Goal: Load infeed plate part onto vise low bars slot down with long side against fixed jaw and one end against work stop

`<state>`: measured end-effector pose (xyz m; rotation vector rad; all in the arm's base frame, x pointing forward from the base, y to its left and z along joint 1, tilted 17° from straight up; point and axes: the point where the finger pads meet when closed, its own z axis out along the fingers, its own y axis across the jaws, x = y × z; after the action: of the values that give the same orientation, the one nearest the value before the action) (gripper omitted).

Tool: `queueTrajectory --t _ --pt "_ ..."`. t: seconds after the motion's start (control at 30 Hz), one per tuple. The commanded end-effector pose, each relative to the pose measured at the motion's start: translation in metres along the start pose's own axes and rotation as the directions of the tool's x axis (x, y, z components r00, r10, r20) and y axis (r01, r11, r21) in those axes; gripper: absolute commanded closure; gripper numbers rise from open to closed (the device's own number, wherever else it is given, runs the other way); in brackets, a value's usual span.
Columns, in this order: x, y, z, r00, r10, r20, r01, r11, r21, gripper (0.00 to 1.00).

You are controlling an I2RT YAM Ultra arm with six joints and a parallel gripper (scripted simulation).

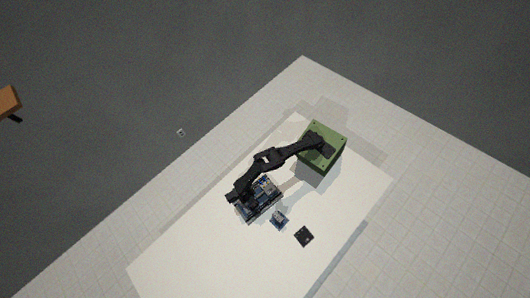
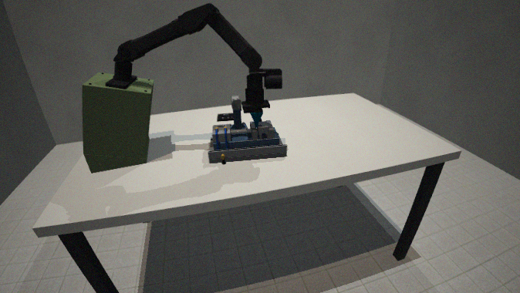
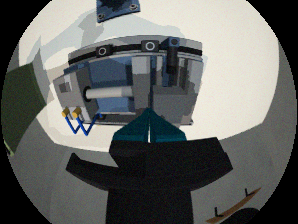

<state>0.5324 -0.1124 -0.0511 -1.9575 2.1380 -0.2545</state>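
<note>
The gripper (image 1: pixel 251 204) (image 2: pixel 257 124) (image 3: pixel 149 112) is pressed together on nothing, low over the vise (image 1: pixel 269 189) (image 2: pixel 222 134) (image 3: pixel 70 87). The part (image 3: pixel 170 104) seems to lie between the jaws; its seating and slot are unclear. An off-centre push could twist it off the fixed jaw, while dragging fingertips could pull its end from the work stop.

arm (image 1: pixel 282 154) (image 2: pixel 232 36): matte black, chunky segments | gripper (image 2: pixel 257 117) (image 3: pixel 149 112): teal, tapered fingertips
</note>
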Motion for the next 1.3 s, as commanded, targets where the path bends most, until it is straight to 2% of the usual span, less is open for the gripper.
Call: queueTrajectory --t 0.0,0.1,0.2,0.53,0.57,0.63,1.1,1.13,1.27 --pt "-0.003 -0.014 -0.015 1.000 -0.001 0.008 0.000 1.000 0.029 1.00" --pt "-0.004 -0.010 -0.008 1.000 0.001 0.010 -0.001 1.000 0.013 1.00" --pt "-0.004 -0.014 -0.012 1.000 -0.001 0.009 0.001 1.000 0.022 1.00" --pt "-0.004 -0.015 -0.011 1.000 -0.001 0.010 0.000 1.000 0.020 1.00" --pt "-0.004 -0.018 -0.015 1.000 -0.001 0.008 0.001 1.000 0.028 1.00" --pt "-0.004 -0.014 -0.008 1.000 0.000 0.010 0.000 1.000 0.015 1.00" --pt "-0.005 -0.022 -0.011 1.000 -0.004 0.009 0.004 0.999 0.033 1.00" --pt "-0.005 -0.026 -0.014 1.000 -0.006 0.007 0.005 0.999 0.046 1.00" --pt "-0.004 -0.024 -0.011 1.000 -0.004 0.008 0.003 0.999 0.038 1.00"
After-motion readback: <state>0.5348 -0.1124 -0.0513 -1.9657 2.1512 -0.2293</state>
